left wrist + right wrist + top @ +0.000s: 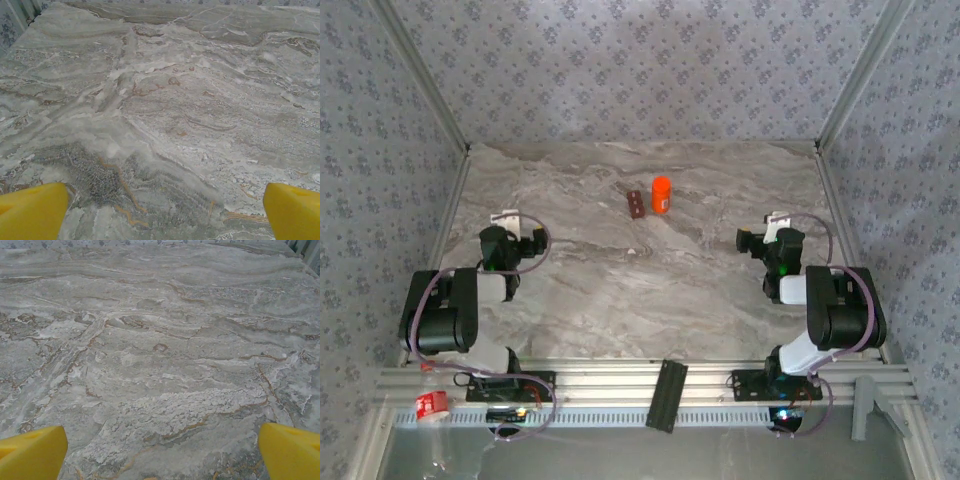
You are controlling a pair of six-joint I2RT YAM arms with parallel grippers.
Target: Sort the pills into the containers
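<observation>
Left gripper (160, 214) spread, small reddish-brown containers (637, 204)

Just left of the orange bottle (661, 194), the containers (636, 204) are too small to tell their compartments apart, or whether pills lie inside. The fingers (32, 212) of the left gripper (165, 215) and right gripper (162, 455) are cut off by the bottom edge.
</observation>
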